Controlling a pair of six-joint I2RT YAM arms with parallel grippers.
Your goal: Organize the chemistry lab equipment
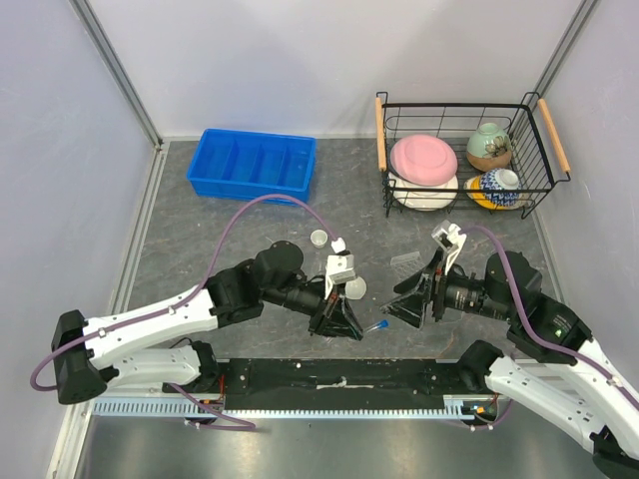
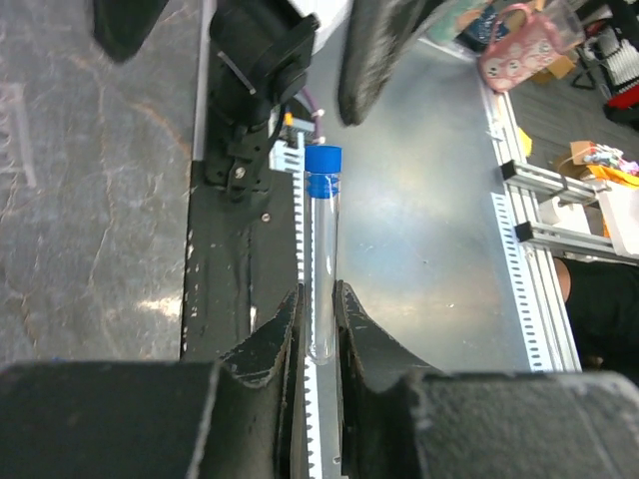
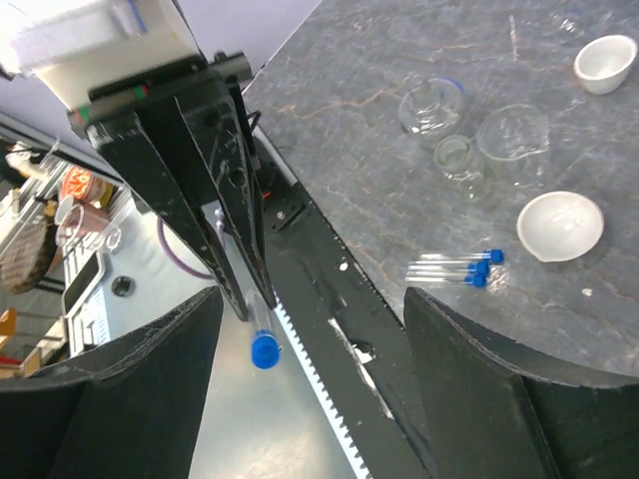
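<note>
One tube (image 2: 321, 261) in left claw (image 2: 319, 293), two dishes (image 3: 561, 225)

White-shelled, black-jointed left arm (image 1: 150, 321) and matching right arm (image 1: 559, 384).
Glossy white links run between round black motor housings. A thin purple cable (image 1: 280, 197) loops along each arm, and a boxy white camera block (image 1: 341, 267) sits at each wrist. The matt black fingers (image 2: 270, 349) taper like wedges. Both arms bolt to a flat black base plate (image 1: 300, 377).
</note>
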